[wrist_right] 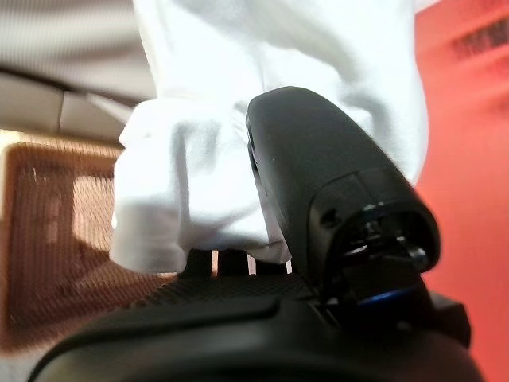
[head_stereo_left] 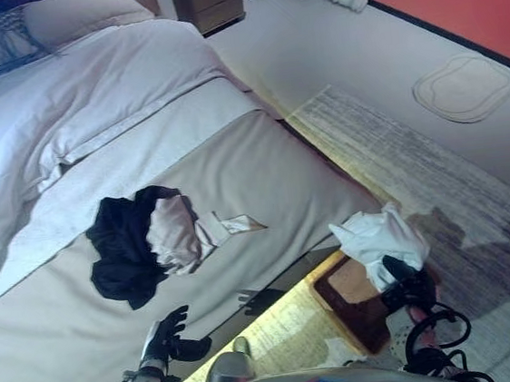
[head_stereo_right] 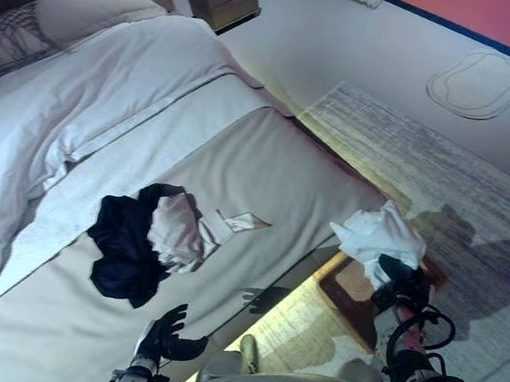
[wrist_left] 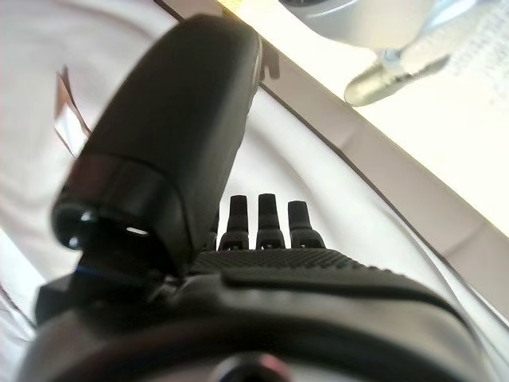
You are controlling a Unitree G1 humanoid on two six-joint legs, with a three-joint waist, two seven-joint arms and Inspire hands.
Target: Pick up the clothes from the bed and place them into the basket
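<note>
Right robot hand (head_stereo_left: 409, 286) clutches white garment (head_stereo_left: 380, 237) (bunched, hanging) above basket (head_stereo_left: 353, 295).

Plenty of bare bedspread on the bed (head_stereo_left: 262, 167) around the dark and pale clothes pile (head_stereo_left: 150, 238), so it's reachable from the foot end or either side with nothing in the way. The left hand (head_stereo_left: 166, 339) sits at the bed's near edge, well short of the pile. The basket (head_stereo_left: 357, 294) is on the floor tight against the bed side, and the white garment (head_stereo_left: 380, 237) in the right hand (head_stereo_left: 409, 289) hangs right over its opening, covering part of it
</note>
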